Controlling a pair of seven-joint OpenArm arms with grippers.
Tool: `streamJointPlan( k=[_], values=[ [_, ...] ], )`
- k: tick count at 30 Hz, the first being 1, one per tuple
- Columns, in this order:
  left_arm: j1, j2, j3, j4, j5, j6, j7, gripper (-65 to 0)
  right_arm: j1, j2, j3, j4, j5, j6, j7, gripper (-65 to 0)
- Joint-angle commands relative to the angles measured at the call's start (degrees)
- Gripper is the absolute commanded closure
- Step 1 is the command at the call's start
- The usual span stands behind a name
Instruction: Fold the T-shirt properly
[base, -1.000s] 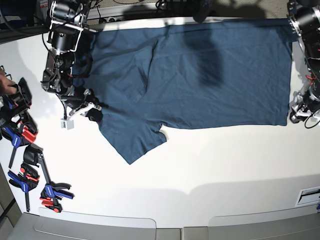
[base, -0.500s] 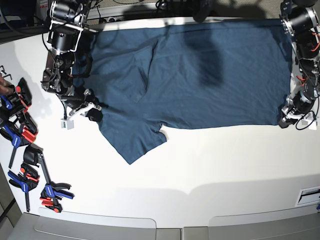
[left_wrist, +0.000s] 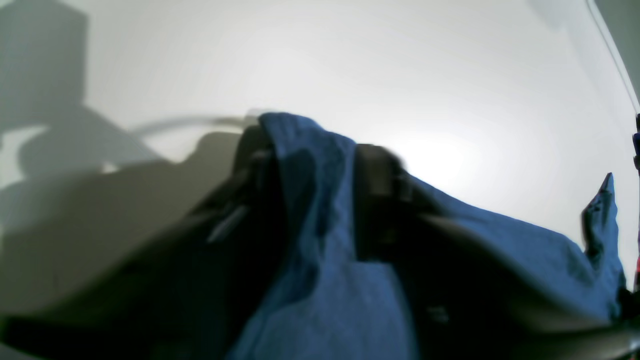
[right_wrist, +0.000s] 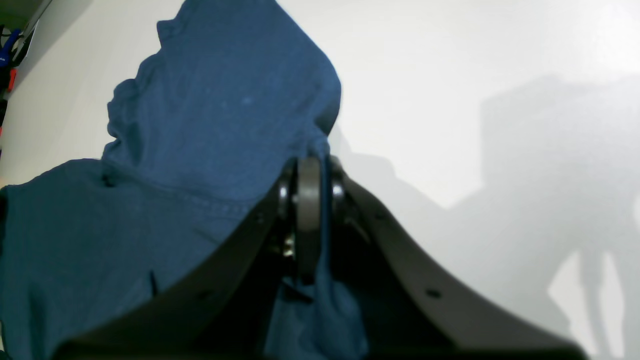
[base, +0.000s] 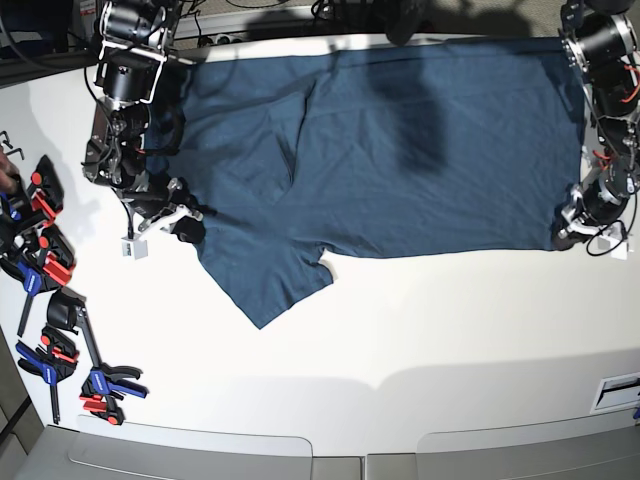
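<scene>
The dark navy-teal T-shirt (base: 400, 150) lies spread flat across the back of the white table, one sleeve (base: 270, 290) pointing to the front. My right gripper (base: 185, 228) is at the shirt's left edge by that sleeve. In the right wrist view it (right_wrist: 312, 170) is shut on a thin edge of the cloth (right_wrist: 210, 115). My left gripper (base: 566, 236) is at the shirt's front right corner. In the blurred left wrist view it (left_wrist: 315, 160) has a raised fold of the cloth (left_wrist: 325, 280) between its jaws, which stand slightly apart.
Several blue, red and black clamps (base: 50, 300) lie along the table's left edge. A small white part sits on my right gripper. The table's front edge (base: 330, 440) runs along the bottom of the base view.
My left gripper has moved left from just off the shirt's right edge onto its front right corner. My right arm has not moved. A hand at the far left has drawn back.
</scene>
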Motion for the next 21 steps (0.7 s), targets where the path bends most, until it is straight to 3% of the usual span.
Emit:
streamJointPlan(
  k=[1, 2, 8, 13, 21],
  values=[
    [-0.8, -0.9, 0.0, 0.5, -0.4, 0.0, -0.1, -3.2, 0.6, 0.6, -0.1, 0.4, -1.2, -0.5, -1.1, 0.0],
    [-0.8, -0.9, 0.0, 0.5, -0.4, 0.0, -0.3, 0.0, 0.6, 0.6, -0.1, 0.4, -1.2, -0.5, -1.1, 0.0],
    [-0.8, -1.3, 0.0, 0.8, -1.5, -0.2, -1.4, 0.0, 0.8, 0.7, 0.0, 1.1, 0.4, -0.5, -1.8, 0.0],
    [-0.5, -2.1, 0.0, 0.8, -7.3, -7.0, 2.4, 0.0, 0.7, 0.7, 0.0, 4.2, 3.6, 0.4, -4.3, 0.0],
    [-0.5, -2.3, 0.0, 0.9, -14.1, -10.1, 6.9, 0.0, 0.6, 0.7, 0.0, 11.4, 3.6, 3.0, -8.3, 0.0]
  ],
)
